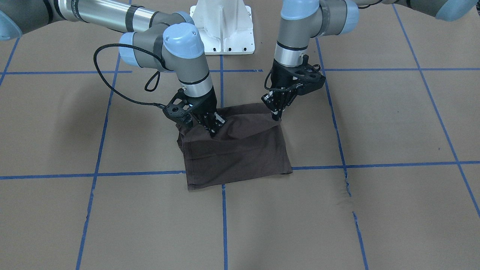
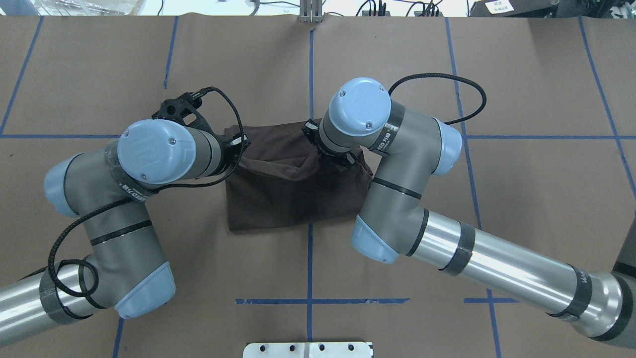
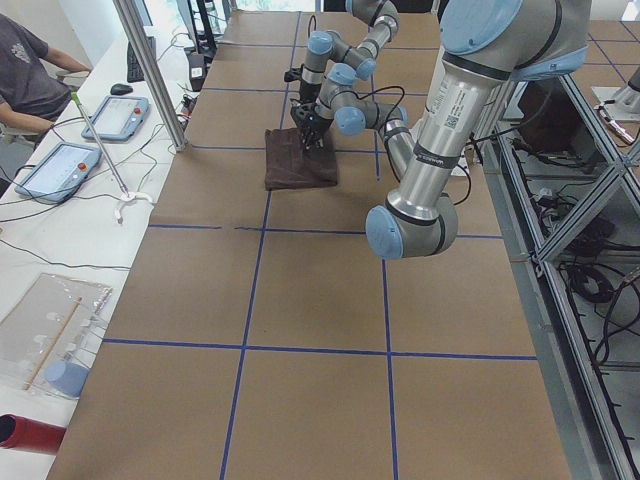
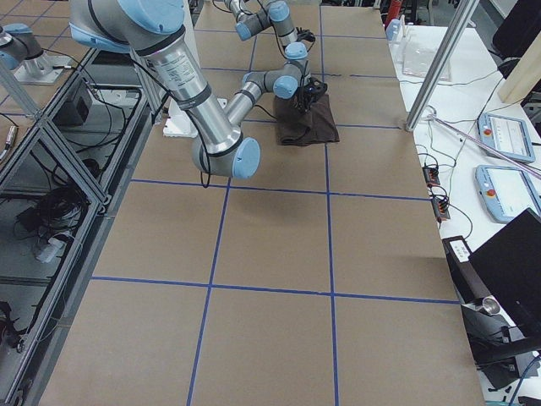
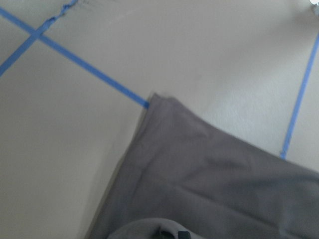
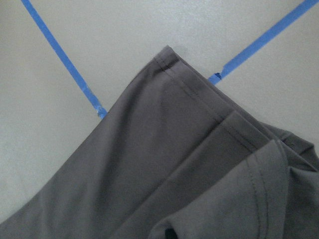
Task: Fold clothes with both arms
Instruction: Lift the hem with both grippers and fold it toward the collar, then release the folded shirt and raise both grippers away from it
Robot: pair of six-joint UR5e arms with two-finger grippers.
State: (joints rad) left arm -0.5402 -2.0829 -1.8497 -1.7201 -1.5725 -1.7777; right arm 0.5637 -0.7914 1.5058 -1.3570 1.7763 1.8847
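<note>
Lying folded, T-shirt (image 1: 236, 153) long axis runs left-right across table (image 1: 390, 120).

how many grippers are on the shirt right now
2. The left gripper grips the T-shirt's robot-side edge on the front-facing view's right. The right gripper grips it on that view's left. No other gripper shows.

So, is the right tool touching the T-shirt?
Touching. The front-facing view shows the right tool pinching a raised fold of the T-shirt.
</note>
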